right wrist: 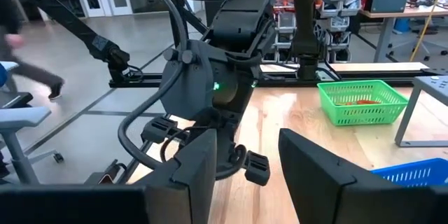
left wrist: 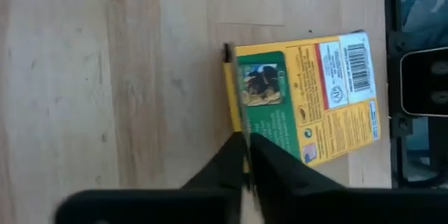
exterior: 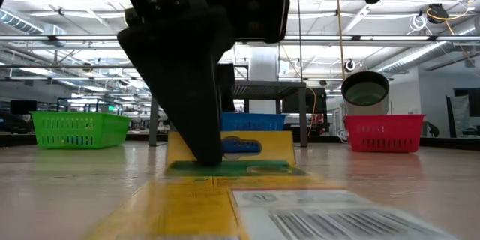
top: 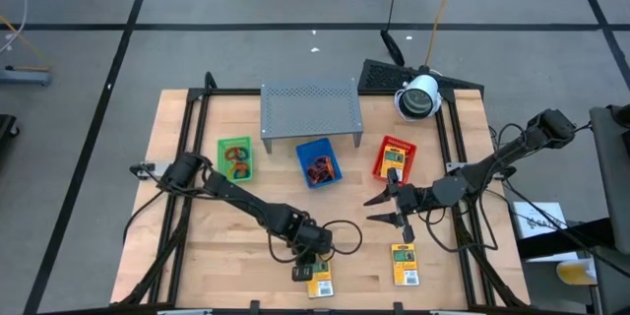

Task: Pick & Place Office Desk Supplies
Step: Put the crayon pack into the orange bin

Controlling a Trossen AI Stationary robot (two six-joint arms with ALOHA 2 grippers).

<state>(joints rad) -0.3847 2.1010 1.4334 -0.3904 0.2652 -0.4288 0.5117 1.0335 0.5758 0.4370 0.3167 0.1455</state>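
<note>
left arm (right wrist: 210, 77) beyond open right gripper (right wrist: 245, 164)

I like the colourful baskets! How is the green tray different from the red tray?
The green tray sits left of the grey shelf and holds orange-red rubber bands; the red tray sits on the right and holds a yellow packet. Green lies nearer the left arm, red nearer the right gripper. Both are small plastic baskets.

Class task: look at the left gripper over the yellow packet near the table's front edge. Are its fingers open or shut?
Shut. In the left wrist view the left gripper shows both dark fingers pressed together at the edge of the yellow packet, which lies flat on the table.
</note>
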